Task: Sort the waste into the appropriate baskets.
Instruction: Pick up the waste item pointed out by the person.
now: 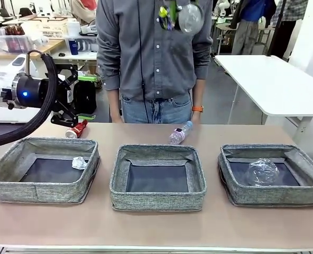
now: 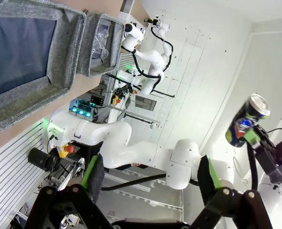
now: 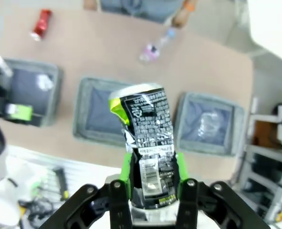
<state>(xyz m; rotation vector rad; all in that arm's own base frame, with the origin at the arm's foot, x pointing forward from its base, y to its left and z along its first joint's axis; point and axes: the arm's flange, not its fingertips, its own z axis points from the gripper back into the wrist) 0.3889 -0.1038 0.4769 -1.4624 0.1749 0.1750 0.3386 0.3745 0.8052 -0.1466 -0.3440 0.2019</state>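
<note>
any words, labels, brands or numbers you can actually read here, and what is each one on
Nothing here can be read for certain.
crushed dark can: white print and what looks like a barcode, too blurred to read.
clear bottle: pink label, print too small to read.
crushed red can: markings too small to read.

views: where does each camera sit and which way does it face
Front: fixed at robot's table edge, facing the person across three baskets; left arm shows.
Left wrist: rolled sideways, facing the right arm; open fingers below.
Right wrist: high above the table, looking down; fingers clamp dark can.
Shared: red can in front and right wrist.
</note>
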